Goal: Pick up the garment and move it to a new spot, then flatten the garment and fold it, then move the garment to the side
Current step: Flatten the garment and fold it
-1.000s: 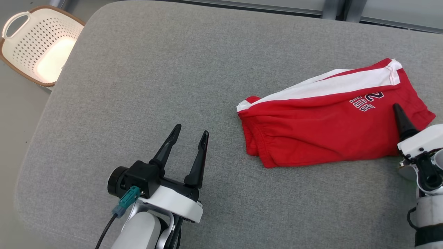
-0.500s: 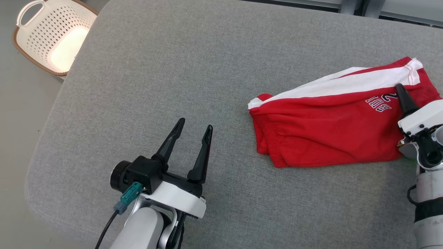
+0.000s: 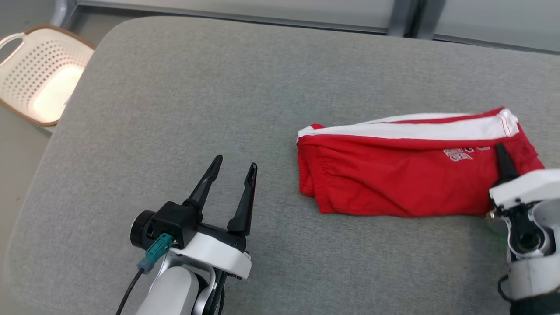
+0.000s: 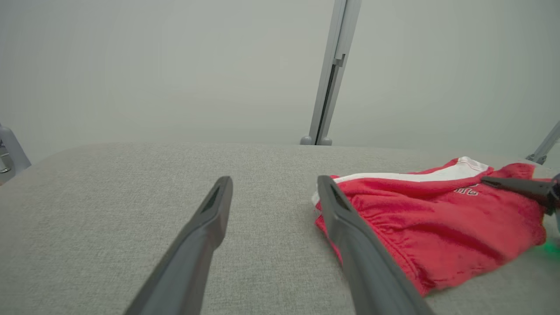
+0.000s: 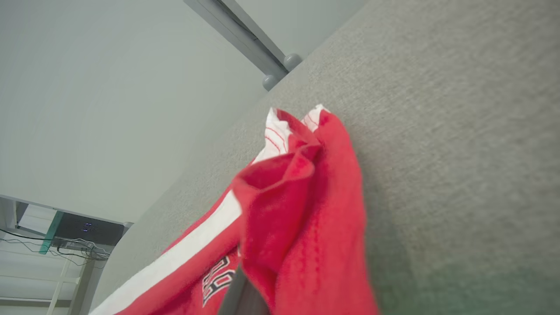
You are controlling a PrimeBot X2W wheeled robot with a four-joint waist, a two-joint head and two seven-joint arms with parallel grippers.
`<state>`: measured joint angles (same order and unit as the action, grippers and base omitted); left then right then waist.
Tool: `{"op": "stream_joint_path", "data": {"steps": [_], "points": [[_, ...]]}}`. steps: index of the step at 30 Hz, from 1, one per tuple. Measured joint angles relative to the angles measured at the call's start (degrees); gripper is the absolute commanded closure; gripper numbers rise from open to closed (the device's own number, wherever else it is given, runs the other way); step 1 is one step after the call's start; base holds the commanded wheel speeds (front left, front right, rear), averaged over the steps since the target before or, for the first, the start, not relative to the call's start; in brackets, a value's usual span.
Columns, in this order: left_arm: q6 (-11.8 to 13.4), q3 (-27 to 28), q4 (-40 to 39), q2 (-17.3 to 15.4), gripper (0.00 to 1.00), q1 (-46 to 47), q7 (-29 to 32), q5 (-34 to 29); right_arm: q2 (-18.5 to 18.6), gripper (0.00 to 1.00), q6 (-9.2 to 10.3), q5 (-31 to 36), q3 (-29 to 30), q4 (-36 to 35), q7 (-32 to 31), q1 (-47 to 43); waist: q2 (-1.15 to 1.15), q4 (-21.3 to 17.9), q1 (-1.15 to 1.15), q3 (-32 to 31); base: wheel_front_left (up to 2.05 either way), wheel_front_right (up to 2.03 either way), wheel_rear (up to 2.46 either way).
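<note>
One thin pinch is carrying the whole show here. The right gripper [image 3: 502, 157] has its two fingers pressed together on the end of the red garment [image 3: 393, 179] farthest from the basket [image 3: 26, 74], and in the right wrist view the cloth bunches into a raised fold right at those fingers. That's the worry, I reckon: the bite looks to take only some layers of a doubled-up pair of shorts, so a lift could peel one layer away and let the rest sag open. A quick drag across the grey table [image 3: 197, 87] could also catch the cloth on that rough weave and tug it clean out of the fingers. And with only one end held, the waist end nearer the basket would likely trail and twist. The left gripper [image 3: 235, 162] stands spread wide and empty between the basket and the garment, near the waist end but apart from it. The garment lies on the table on the side away from the basket, white stripe along its far edge. Its outer end is caught at the right gripper's fingertips, and the rest stretches from there back toward the basket.
</note>
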<state>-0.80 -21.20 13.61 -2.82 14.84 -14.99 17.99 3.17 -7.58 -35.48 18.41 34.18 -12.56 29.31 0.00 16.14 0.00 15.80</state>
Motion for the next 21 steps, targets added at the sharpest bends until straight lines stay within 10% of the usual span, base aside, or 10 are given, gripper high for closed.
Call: {"op": "stream_joint_path", "data": {"steps": [13,21], "points": [[-0.83,1.20,1.35,0.03,0.00,-1.74,0.00,-0.90,-0.24,1.00,0.09,-1.96,0.86,-3.63,6.08,-11.05,0.00,-4.46,0.00,-4.44,0.00,0.00,0.00],[-1.25,1.75,2.24,0.00,0.00,-2.73,0.00,-1.02,-0.31,1.00,0.09,-4.95,-9.38,-7.17,10.47,-10.09,0.00,-3.48,0.00,-6.22,0.00,0.00,0.00]]}}
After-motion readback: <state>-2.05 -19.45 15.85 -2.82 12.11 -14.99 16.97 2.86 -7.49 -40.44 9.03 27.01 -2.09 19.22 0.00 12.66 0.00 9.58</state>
